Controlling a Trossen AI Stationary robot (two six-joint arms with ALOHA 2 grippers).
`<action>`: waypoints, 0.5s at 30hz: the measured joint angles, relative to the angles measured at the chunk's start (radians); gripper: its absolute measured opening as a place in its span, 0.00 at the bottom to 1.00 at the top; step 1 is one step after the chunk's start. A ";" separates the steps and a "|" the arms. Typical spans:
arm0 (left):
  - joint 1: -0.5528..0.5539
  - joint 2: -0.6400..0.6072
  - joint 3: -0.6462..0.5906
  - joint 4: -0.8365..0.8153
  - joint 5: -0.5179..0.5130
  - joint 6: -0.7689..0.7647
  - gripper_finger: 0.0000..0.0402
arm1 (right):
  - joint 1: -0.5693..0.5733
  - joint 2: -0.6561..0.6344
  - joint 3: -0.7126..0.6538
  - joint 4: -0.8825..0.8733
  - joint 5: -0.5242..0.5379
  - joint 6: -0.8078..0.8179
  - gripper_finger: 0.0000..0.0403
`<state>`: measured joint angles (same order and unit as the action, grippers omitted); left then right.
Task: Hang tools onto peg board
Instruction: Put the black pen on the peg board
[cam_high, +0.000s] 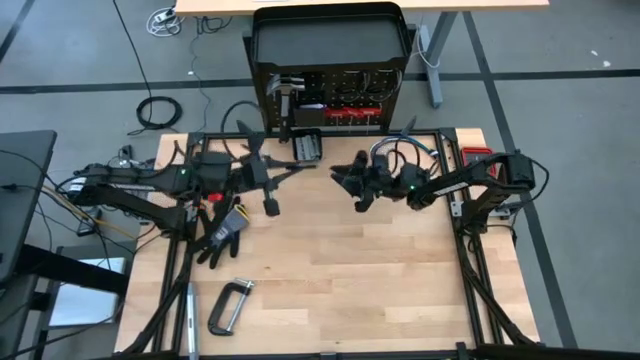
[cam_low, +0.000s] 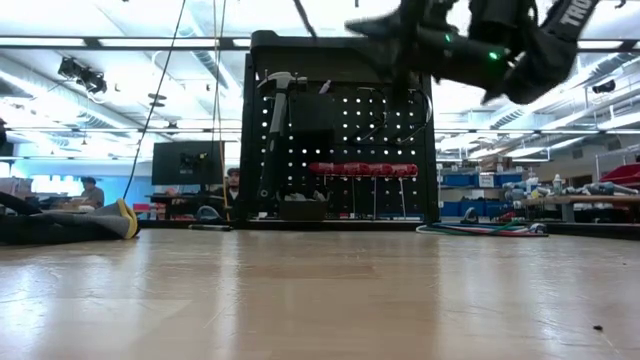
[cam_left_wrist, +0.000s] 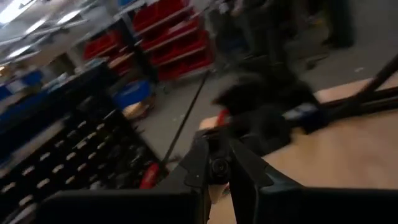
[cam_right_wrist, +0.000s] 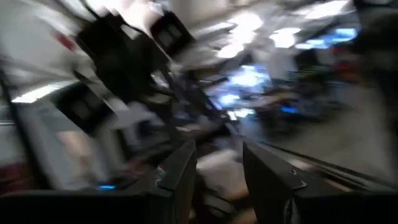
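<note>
A: At the twelve o'clock edge of the bench, seen from above, the peg board stands upright under its black tray. A hammer hangs toward its eleven o'clock side, a row of red-handled drivers toward the middle.

B: And the arms?

A: The left gripper points toward three o'clock, just beside the black glove at nine o'clock. The right gripper sits near the centre, aimed toward nine o'clock. The two are apart, with bare wood between them.

B: Open room elsewhere?

A: The whole six o'clock half is free apart from the glove's lower end, the grey C-clamp near seven o'clock and a thin silver tool beside it. A small black box lies at the board's foot.

B: From bench height?

A: The board fills the middle; the hammer hangs at its ten o'clock corner, the drivers in a line lower down. One arm hangs high at one o'clock, well clear of the wood.

B: The left wrist view?

A: Its fingers stand nearly together, a narrow gap; whether they pinch anything I cannot tell.

B: Right wrist?

A: Fingers parted, nothing visible between them, the view heavily smeared.
</note>
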<state>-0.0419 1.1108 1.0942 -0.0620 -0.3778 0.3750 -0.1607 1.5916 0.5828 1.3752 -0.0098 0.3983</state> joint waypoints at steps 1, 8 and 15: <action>0.020 0.015 0.016 -0.009 -0.013 0.000 0.10 | 0.007 -0.001 -0.027 -0.003 0.060 -0.015 0.35; 0.186 0.172 0.135 -0.083 -0.027 0.012 0.10 | 0.168 0.090 -0.144 -0.114 0.554 -0.097 0.35; 0.288 0.331 0.319 -0.120 -0.132 0.016 0.10 | 0.275 0.211 -0.128 -0.104 0.777 -0.134 0.35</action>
<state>0.2460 1.4415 1.4135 -0.1822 -0.5094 0.3908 0.1147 1.8024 0.4546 1.2712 0.7674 0.2640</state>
